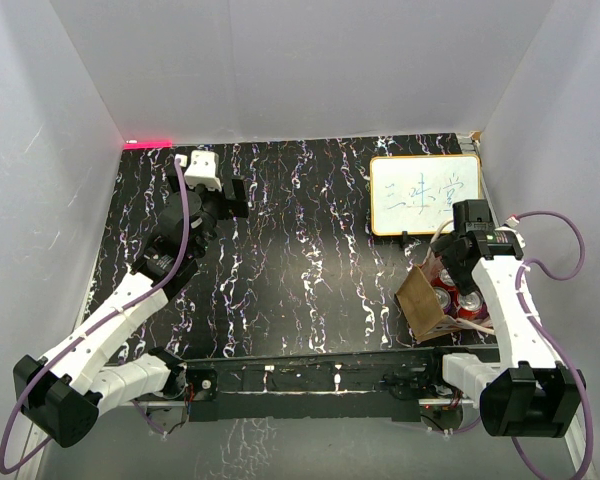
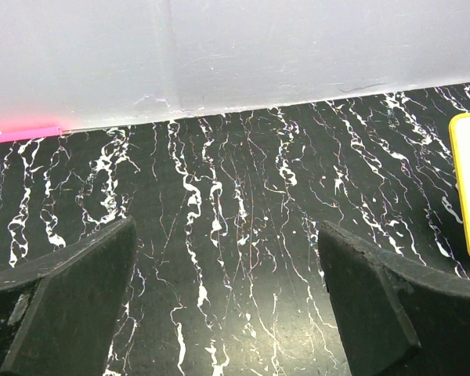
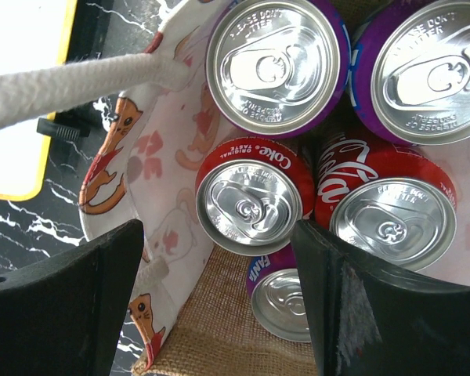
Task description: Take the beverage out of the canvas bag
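The canvas bag [image 1: 425, 300] is sitting on the worktop [image 1: 310, 260] at the near right, just in front of the white board [image 1: 425, 195]. The right hand [image 1: 458, 262] is hanging right over the bag's open mouth and pointing down into it. The left hand [image 1: 225, 195] is waiting well apart, far over on the left, so the right arm is the nearer one.

The drinks are standing up inside the bag, with their shiny tops facing the right hand [image 3: 218, 235]. One red can [image 3: 251, 200] is sitting straight below the gap between the two fingers [image 3: 78, 305]. The fingers are standing partly apart and are not holding anything. I think the hand only needs to be going straight down to catch that can.

The top view is showing some of the cans in the bag. The right wrist view is showing much more: two purple cans [image 3: 278, 63] behind, another red can [image 3: 388, 211] beside the first, and the cream rope handle [image 3: 70, 86]. The left wrist view is showing the left hand [image 2: 227, 235] spread wide over bare worktop.
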Controlling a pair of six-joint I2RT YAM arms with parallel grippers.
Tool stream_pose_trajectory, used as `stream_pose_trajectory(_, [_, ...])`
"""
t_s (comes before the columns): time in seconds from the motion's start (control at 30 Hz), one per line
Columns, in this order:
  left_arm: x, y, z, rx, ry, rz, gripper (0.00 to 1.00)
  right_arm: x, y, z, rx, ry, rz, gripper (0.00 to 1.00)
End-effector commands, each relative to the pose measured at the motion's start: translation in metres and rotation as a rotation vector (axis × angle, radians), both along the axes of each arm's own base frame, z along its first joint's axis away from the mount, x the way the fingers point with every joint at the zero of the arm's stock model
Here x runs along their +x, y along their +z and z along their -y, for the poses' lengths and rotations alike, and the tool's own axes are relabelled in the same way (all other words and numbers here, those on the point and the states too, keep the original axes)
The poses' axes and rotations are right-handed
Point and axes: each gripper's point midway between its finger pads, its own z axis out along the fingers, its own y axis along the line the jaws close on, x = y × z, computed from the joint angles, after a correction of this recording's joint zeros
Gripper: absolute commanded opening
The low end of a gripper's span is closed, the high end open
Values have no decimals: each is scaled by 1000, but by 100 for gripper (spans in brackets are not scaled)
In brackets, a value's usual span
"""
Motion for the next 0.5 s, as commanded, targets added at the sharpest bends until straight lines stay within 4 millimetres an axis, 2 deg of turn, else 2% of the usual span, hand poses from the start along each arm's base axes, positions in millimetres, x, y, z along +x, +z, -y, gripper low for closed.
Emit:
stream_pose_trajectory(0.0, [-2,14,-1,-17,7,47,97,1,-3,7,-17,-79,3,80])
stream_pose_trajectory(0.17, [-3,13,0,-17,1,45,97,-3,-7,9,-16,-104,-14,81])
stream_pose_trajectory(0.47, [-3,13,1,-19,-1,46,97,-7,-26,15,-50,-120,-59,81])
